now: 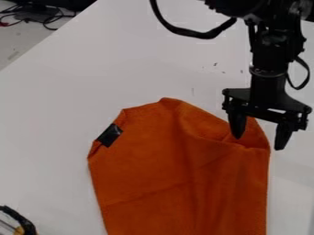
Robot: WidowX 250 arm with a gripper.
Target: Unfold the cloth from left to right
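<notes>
Looks like a robotics lab to me, or a workshop w/ a robot test area; can't tell exactly which. Main clue's the black robot arm (266, 59) w/ a two-finger gripper (257, 143) over a big plain white table (49, 114), v. much a test-bench setup. Arm's own cable (205, 35) loops out in the open. Past the table edge, upper L from where I stand, there's a grey floor (17, 43) w/ loose black cabling (49, 20) by some dark equip. (55, 3), type unclear.

White tabletop (49, 137); orange cloth (165, 179) on it, creased, black patch (109, 135) near edge.
</notes>
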